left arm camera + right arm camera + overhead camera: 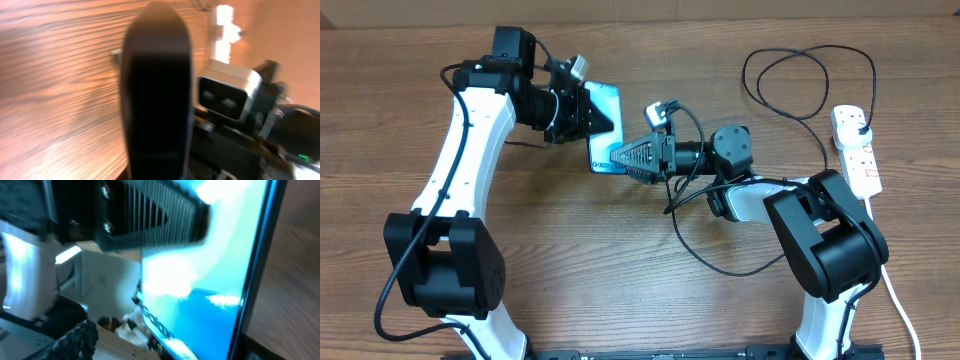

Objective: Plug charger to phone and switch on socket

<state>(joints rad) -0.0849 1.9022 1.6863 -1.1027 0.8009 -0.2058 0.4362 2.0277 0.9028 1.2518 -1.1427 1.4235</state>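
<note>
Left fingers [588, 115] on phone [608, 97], socket [857, 150] apart

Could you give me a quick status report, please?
Left end effector shut on phone. Right end effector open at phone's lower end. Charger cable looped under right arm, connector unseen.

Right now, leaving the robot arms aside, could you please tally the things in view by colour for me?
Black: 1, the charger cable, counted with its plug.
White: 1, the power strip, counted with its cord.
Light blue screen: 1, the phone.
Total: 3
</note>
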